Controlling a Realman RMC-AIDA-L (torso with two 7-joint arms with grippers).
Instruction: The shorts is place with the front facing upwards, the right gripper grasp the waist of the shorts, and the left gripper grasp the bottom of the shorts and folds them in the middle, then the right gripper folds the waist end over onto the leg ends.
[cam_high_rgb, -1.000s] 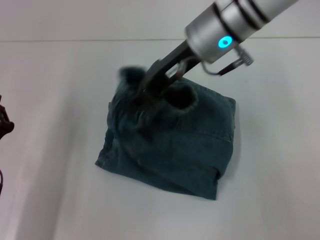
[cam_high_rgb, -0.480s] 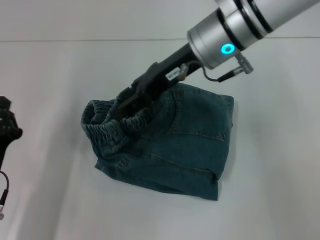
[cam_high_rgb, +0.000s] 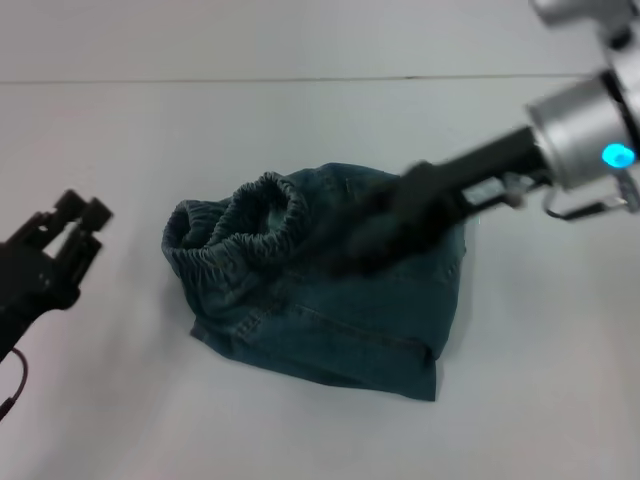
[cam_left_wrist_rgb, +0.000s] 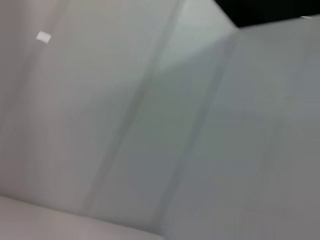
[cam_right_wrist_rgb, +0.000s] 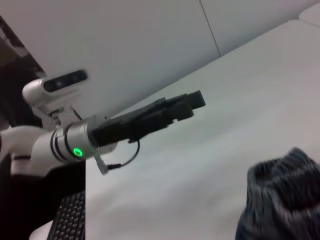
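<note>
The blue-green denim shorts (cam_high_rgb: 330, 300) lie folded in a bundle mid-table in the head view. Their gathered waistband (cam_high_rgb: 235, 225) stands puckered at the left end, on top of the lower layers. My right gripper (cam_high_rgb: 345, 255) is a dark blur hanging over the shorts' right half, and its silver wrist reaches off to the right. It holds no cloth that I can see. My left gripper (cam_high_rgb: 80, 210) hovers open and empty to the left of the shorts, apart from them. In the right wrist view the left gripper (cam_right_wrist_rgb: 192, 102) shows far off, and a fold of the shorts (cam_right_wrist_rgb: 280, 195) sits close by.
The shorts rest on a pale tabletop (cam_high_rgb: 540, 400), with a seam line (cam_high_rgb: 300, 78) running across the far side. A keyboard (cam_right_wrist_rgb: 70, 217) and the robot's body (cam_right_wrist_rgb: 30, 155) appear in the right wrist view. The left wrist view shows pale blurred surfaces and a black area at the top right.
The right gripper carried the waistband leftward, let it go and pulled back to the right. The waistband now rests at the left end. The left gripper moved in from the left edge.
</note>
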